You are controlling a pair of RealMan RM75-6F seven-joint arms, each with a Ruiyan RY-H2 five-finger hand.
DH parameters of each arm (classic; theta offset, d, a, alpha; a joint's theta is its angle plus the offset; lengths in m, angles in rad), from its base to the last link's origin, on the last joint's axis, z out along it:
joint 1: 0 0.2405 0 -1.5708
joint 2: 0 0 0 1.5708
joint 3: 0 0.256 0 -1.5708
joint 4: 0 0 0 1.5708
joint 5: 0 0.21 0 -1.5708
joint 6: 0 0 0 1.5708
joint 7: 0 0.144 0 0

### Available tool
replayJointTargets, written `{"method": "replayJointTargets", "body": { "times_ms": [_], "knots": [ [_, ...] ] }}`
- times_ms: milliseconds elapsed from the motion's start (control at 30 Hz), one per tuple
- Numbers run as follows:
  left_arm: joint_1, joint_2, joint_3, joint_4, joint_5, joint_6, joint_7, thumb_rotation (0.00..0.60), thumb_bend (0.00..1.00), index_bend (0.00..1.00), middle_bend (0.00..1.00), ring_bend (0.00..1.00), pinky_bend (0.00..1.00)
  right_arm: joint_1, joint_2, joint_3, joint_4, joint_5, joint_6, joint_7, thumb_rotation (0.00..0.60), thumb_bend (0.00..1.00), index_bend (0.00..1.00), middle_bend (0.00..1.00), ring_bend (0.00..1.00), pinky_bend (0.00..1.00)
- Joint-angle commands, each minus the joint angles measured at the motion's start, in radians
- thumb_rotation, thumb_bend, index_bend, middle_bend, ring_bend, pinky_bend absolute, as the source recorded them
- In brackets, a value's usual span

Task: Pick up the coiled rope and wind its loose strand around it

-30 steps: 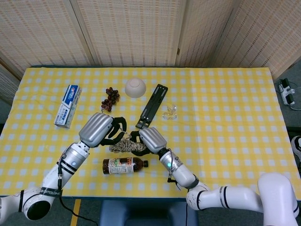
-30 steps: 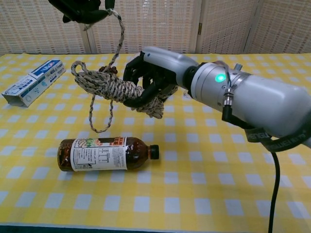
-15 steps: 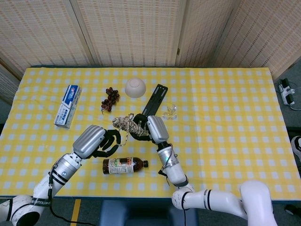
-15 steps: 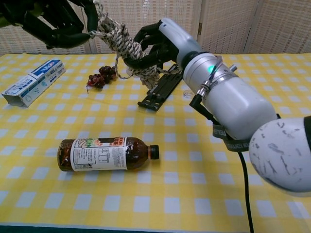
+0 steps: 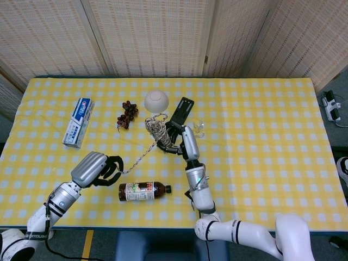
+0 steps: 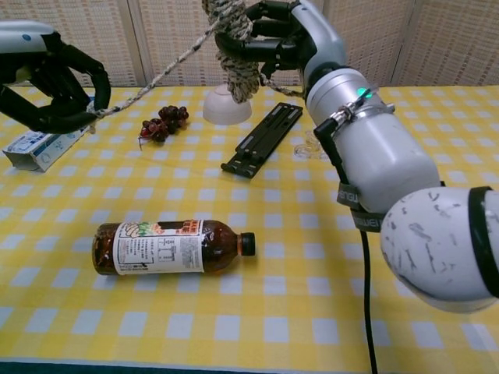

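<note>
While the right robot hand (image 6: pixel 273 35) clasped the coiled rope (image 6: pixel 232 43) high above the worktop (image 6: pixel 437 257), its loose strand (image 6: pixel 152 78) ran taut, down-left to the left robot hand (image 6: pixel 58 82), which pinched its end.

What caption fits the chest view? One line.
Right hand lifts coil; left hand pulls strand taut above table.

Both arms are smooth and silver-white, with black rings at the joints. The left robot hand (image 5: pixel 97 168) has a ridged silver back and black fingers (image 6: pixel 58 86). The right robot hand (image 6: pixel 288 35) looks the same. A small green light glows on its wrist, and a thin black cable hangs down.
</note>
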Motion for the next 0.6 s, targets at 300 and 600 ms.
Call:
{"method": "replayJointTargets", "body": {
  "times_ms": [300, 600],
  "knots": [
    [-0.012, -0.057, -0.005, 0.173, -0.189, -0.078, 0.034, 0.600, 0.59, 0.67, 0.90, 0.82, 0.76, -0.082, 0.163, -0.016, -0.153, 0.000, -0.094, 0.071, 0.600, 0.72, 0.96, 0.78, 0.84, 0.71],
    [-0.040, -0.089, -0.030, 0.273, -0.310, -0.117, 0.108, 0.600, 0.59, 0.67, 0.90, 0.82, 0.76, -0.126, 0.301, -0.062, -0.246, -0.042, -0.158, 0.089, 0.600, 0.72, 0.97, 0.78, 0.84, 0.71]
  ]
}}
